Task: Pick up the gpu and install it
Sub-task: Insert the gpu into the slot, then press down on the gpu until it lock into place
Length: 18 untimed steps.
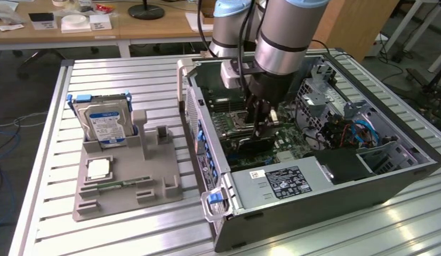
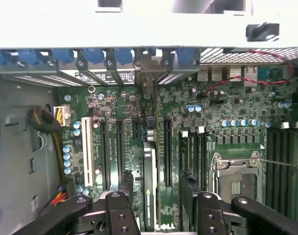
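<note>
The robot arm reaches down into the open computer case (image 1: 313, 176), which lies on its side on the slatted metal table (image 1: 120, 74). Its gripper (image 1: 263, 130) hangs low over the motherboard (image 1: 238, 120) in the middle of the case. Outside the case, off the exterior view's left wall of it, a grey parts holder (image 1: 128, 181) carries the silver hard drive (image 1: 103, 122) with its blue label standing upright, and a slim green memory stick (image 1: 117, 185) lying flat.

From the wrist, looking straight down into the case, the gpu (image 2: 149, 186) stands on edge in a motherboard (image 2: 227, 112) slot. It runs toward the case's rear wall with its row of blue clips (image 2: 95, 55). Seen edge-on, the card is a thin strip, silvery grey with a green streak along it. The two dark fingers (image 2: 188, 188) stand spread wide, one on each side of the card. A clear gap of board shows between each finger and the card, so the gripper (image 2: 157, 182) grasps nothing. The empty processor socket (image 2: 234, 176) sits further along the case floor, beyond one finger.
</note>
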Available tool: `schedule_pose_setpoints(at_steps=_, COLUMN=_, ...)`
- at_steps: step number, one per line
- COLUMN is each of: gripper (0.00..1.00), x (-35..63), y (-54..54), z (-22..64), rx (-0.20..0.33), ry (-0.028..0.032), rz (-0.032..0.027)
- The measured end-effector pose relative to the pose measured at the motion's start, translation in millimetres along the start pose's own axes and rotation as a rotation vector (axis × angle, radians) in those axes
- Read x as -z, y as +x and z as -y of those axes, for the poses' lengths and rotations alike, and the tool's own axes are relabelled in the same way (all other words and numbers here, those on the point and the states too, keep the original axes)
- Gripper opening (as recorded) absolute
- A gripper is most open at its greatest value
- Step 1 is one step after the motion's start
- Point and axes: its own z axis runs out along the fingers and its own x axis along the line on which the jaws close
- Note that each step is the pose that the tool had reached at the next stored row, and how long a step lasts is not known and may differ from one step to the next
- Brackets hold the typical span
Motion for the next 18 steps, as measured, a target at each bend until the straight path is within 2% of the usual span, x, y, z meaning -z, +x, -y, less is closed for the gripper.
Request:
schedule_pose_setpoints(at_steps=6, gripper=0.52, x=13.4, y=-0.9, z=0.1, rx=0.000, ry=0.0001, rz=-0.0020)
schedule_pose_setpoints(at_steps=18, gripper=0.52, x=13.7, y=-1.0, z=0.0, rx=0.000, ry=0.0001, rz=-0.0020)
